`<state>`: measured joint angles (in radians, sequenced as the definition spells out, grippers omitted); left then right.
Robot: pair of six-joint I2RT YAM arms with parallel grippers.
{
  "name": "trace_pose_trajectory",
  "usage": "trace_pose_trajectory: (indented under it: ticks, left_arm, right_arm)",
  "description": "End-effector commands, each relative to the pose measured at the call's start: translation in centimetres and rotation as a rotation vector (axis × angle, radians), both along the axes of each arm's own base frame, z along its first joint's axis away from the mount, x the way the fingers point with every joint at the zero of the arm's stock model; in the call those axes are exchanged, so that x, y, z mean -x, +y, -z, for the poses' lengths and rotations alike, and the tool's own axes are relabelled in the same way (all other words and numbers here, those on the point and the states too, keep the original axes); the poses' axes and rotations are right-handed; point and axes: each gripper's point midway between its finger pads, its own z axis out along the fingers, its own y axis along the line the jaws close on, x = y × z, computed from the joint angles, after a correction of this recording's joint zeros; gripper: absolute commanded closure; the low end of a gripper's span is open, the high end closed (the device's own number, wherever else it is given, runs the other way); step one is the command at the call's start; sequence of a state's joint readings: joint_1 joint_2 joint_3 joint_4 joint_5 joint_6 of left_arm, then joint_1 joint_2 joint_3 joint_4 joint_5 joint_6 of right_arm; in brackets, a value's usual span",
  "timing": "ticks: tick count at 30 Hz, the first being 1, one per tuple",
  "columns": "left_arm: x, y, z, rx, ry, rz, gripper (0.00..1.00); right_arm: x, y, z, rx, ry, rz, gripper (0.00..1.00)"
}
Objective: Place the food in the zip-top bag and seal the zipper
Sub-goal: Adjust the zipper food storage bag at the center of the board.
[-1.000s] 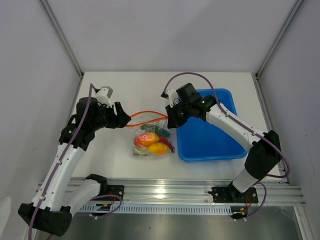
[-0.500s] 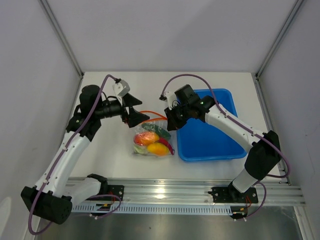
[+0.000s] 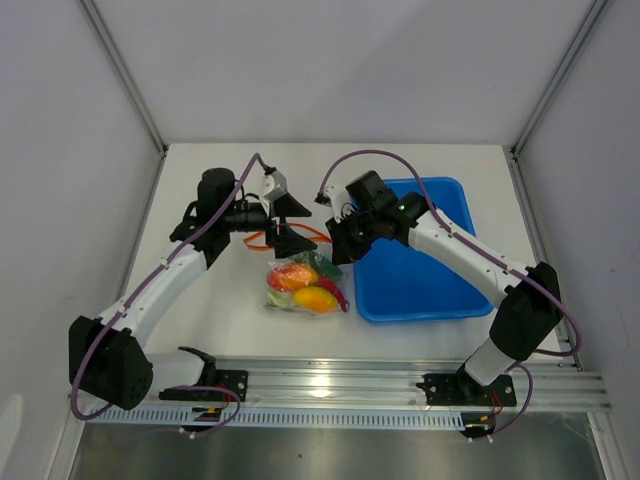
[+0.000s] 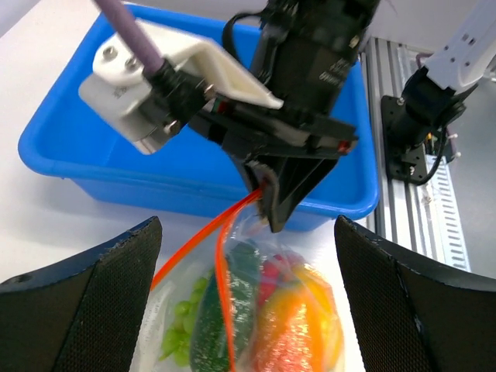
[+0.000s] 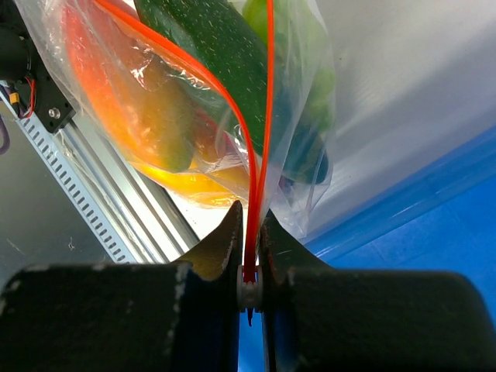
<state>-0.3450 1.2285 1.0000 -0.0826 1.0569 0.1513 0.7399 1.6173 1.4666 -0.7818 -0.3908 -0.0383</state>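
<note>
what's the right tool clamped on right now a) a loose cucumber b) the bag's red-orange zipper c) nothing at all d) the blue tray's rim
b, the right tool is shut on the zipper, the strip running out from between its jaws.
</note>
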Motion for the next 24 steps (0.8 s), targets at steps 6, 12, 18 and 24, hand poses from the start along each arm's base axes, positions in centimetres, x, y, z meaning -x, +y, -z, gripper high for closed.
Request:
trace_pose_trajectory:
  ticks: [6,12,18,24]
  left_arm:
    - [-0.7,-2.3,0.7,0.016,-0.103,0.111,0.06]
    - [-0.8,-3.6,3.0,-0.027,-0.048,0.139,0.06]
    - [0.2,-2.7,5.9,-0.075,-0.016,0.1,0.11]
    - [-0.3,-1.1,6.9,-0.14,-0.027,-0.029,0.18]
  right_arm:
    - [0.3,0.6,-4.0,-0.082,-0.075,-0.018,1.0]
    - [0.3,0.7,-4.3,-0.088,-0.084,-0.018,1.0]
    - [0.3,0.5,-4.5,-0.093,-0.094,-0.013,1.0]
    - [0.7,0.1,-4.1,-0.086,-0.094,-0.026,1.0]
